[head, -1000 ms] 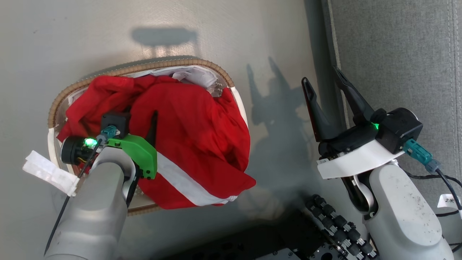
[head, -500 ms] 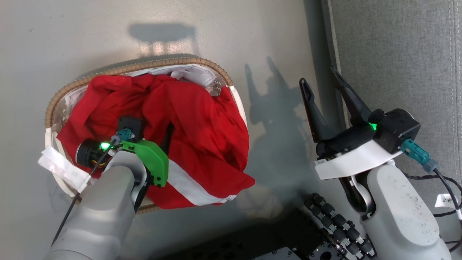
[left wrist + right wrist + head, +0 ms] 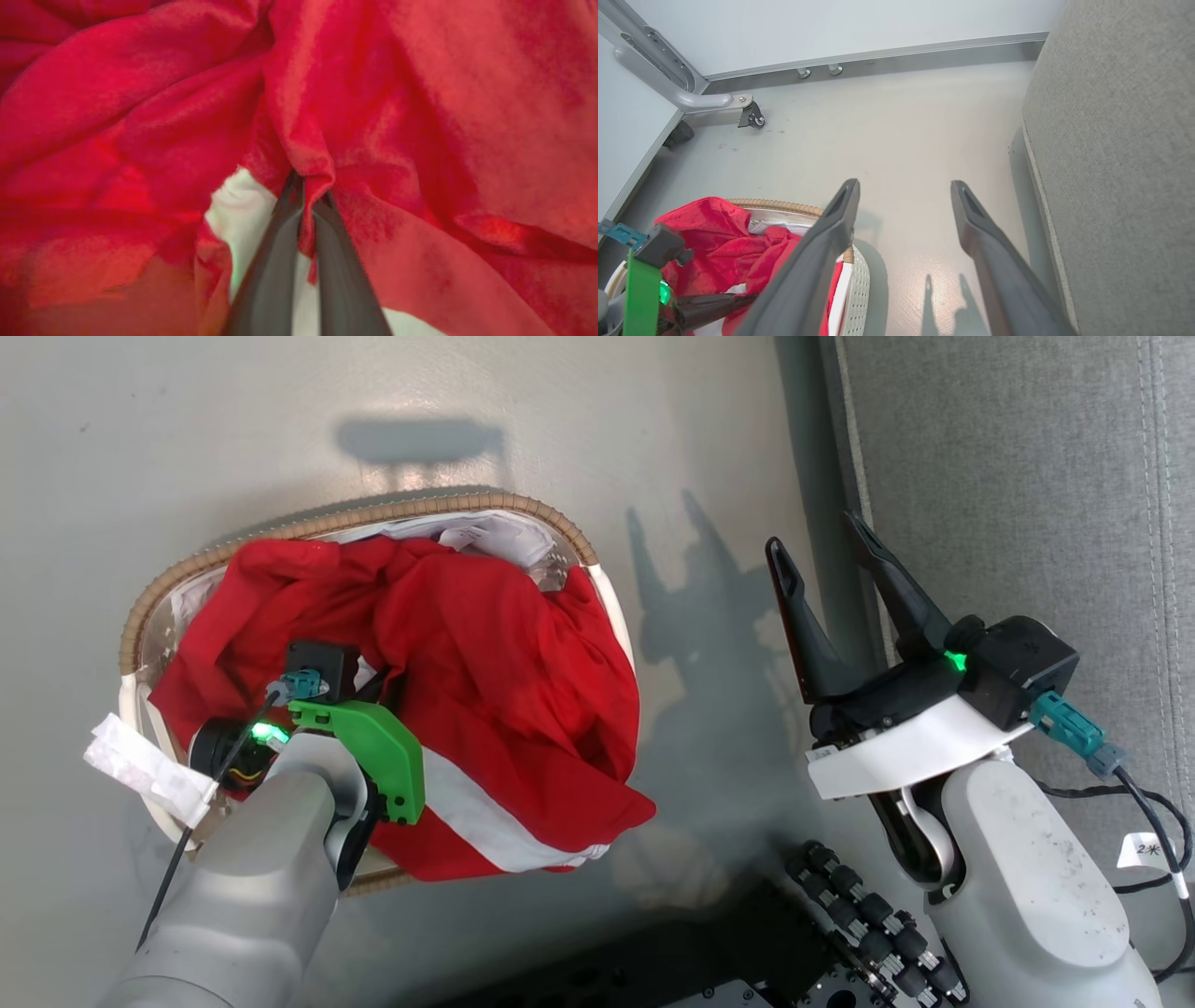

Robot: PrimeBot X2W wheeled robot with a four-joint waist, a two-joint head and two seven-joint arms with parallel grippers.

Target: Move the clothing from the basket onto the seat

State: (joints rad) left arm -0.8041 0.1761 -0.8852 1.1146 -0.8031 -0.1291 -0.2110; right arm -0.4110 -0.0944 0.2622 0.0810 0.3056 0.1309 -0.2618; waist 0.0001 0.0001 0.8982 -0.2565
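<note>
Brightly red clothing (image 3: pixel 495 644), crumpled, white-striped, heaped over basket (image 3: pixel 373 513)

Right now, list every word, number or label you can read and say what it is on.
"2", then a mark too blurred to read: white tag beside the right forearm.
Sticker on the white bracket: too small to read.
White tape tag: no readable print.
The clothing, the basket and the seat: no text.
</note>
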